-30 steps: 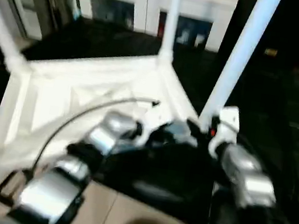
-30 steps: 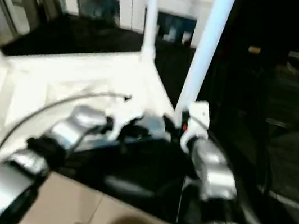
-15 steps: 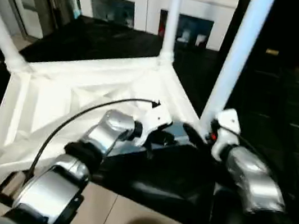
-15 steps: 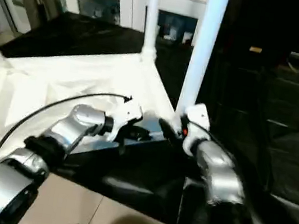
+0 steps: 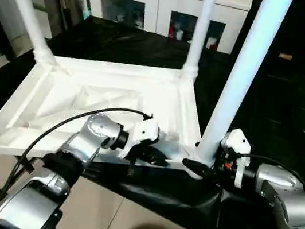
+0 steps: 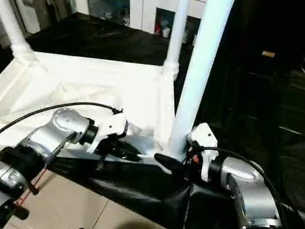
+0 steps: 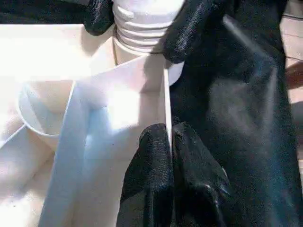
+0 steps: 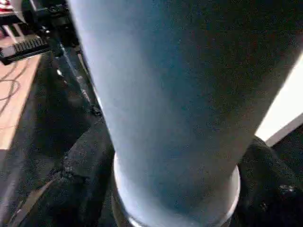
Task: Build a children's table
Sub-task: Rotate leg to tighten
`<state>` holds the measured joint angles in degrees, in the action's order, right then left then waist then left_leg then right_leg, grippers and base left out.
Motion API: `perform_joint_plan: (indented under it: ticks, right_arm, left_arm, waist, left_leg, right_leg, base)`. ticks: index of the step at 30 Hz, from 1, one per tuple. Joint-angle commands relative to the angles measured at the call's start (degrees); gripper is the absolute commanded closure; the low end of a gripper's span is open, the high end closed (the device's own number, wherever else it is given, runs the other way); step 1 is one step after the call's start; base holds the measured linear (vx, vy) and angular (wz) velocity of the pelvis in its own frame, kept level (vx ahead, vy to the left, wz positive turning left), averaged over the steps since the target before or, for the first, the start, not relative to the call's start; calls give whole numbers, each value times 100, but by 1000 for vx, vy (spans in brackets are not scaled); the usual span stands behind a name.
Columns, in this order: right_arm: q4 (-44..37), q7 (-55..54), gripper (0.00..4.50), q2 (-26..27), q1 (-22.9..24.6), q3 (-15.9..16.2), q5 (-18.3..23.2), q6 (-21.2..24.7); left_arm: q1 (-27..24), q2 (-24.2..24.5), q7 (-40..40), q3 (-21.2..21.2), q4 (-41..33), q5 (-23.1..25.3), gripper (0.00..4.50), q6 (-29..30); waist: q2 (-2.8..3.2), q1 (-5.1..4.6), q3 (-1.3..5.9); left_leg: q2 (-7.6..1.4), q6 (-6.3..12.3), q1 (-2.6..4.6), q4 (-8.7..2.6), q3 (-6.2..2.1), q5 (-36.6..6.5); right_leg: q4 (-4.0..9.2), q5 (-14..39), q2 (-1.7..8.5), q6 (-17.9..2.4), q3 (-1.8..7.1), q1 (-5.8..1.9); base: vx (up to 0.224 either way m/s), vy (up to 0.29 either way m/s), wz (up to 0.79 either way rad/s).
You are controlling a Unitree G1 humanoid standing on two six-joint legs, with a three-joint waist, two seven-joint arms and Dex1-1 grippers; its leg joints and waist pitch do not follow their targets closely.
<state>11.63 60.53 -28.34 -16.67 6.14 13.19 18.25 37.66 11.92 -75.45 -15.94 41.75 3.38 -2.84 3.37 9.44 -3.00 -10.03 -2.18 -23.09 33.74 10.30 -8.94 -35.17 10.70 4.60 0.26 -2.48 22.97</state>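
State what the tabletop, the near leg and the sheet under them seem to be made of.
Tabletop: apparently moulded white plastic, smooth, with thin cast ribs. Near leg: likely the same plastic, a smooth glossy tube, ridged at its base. Sheet: looks like thin black plastic film, wrinkled and shiny, though coated fabric is possible.

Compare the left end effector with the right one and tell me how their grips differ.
The left end effector is pinched almost closed on a thin wall of the table top. The right end effector is spread wide around the base of the near leg. The left grips a flat edge, the right a round upright tube. Both work at the same near corner.
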Motion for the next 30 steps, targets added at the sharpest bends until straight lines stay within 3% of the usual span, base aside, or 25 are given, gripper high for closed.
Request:
perform_joint_plan:
  ticks: [1,7,11,13,15,16,18,22,25,27,30]
  right_arm:
    - [-214,129,143,35,24,185,76,108]
    - [-358,181,174,88,112,272,150,259]
    - [-291,-242,175,307,115,286,10,369]
    - [51,-1077,175,661,-26,204,-314,243]
    - [838,-2651,175,1386,-390,-95,-657,236]
    - [838,-2651,175,1386,-390,-95,-657,236]
    - [1169,-3364,176,1776,-569,-233,-722,289]
    - [1569,-4118,176,2178,-801,-467,-693,248]
    - [1864,-4283,176,2371,-980,-396,-880,18]
    - [1869,-4084,120,2460,-1019,-426,-787,-17]
    - [1714,-3779,97,2391,-970,-373,-704,-6]
  left_arm:
    - [29,-157,-224,-13,-289,-398,450,-103]
    - [13,-168,-153,10,-337,-400,450,-15]
    - [143,-265,488,62,-111,-122,450,59]
    - [344,-355,1119,87,262,120,450,63]
    - [687,-682,1985,298,708,143,450,247]
    - [687,-682,1985,298,708,143,450,247]
    - [846,-888,2337,333,828,167,450,388]
    - [1044,-1182,2811,353,999,201,450,479]
    - [1168,-1379,2958,336,1210,227,450,327]
    - [1184,-1454,2886,316,1287,230,450,196]
    - [1109,-1411,2716,265,1216,212,450,123]
  waist:
    - [-124,-11,389]
    - [-128,4,392]
    - [-140,2,393]
    - [-155,-36,384]
    - [-139,-114,375]
    - [-153,-158,374]
    - [-133,-174,382]
    - [-135,-206,408]
    - [-123,-213,421]
    - [-127,-197,421]
    - [-128,-187,412]
  left_leg:
    - [-345,359,164,-394,-112,-1460]
    - [-342,324,155,-395,-115,-1421]
    - [-331,314,153,-390,-115,-1396]
    - [-305,227,156,-396,-110,-1444]
    - [-267,-3,178,-410,-127,-1609]
    - [-267,-71,183,-430,-152,-1708]
    - [-292,-27,173,-447,-150,-1660]
    - [-265,46,166,-423,-130,-1476]
    - [-257,112,148,-403,-116,-1298]
    - [-258,216,142,-393,-114,-1219]
    - [-268,278,153,-398,-112,-1289]
  right_leg:
    - [477,1529,434,-1230,205,-199]
    - [473,1525,434,-1188,207,-202]
    - [467,1489,432,-1191,204,-193]
    - [495,1687,431,-1120,208,-164]
    - [519,2105,442,-1061,188,-142]
    - [543,2295,453,-984,175,-177]
    - [538,2063,441,-937,197,-172]
    - [496,1433,426,-1072,196,-194]
    - [469,1102,416,-1140,187,-206]
    - [461,944,425,-1146,193,-241]
    - [474,1026,427,-1154,192,-237]
  base:
    - [0,0,0]
    - [0,0,0]
    - [0,0,0]
    - [0,0,0]
    - [0,0,0]
    - [0,0,0]
    - [0,0,0]
    - [0,0,0]
    - [0,0,0]
    - [0,0,0]
    - [0,0,0]
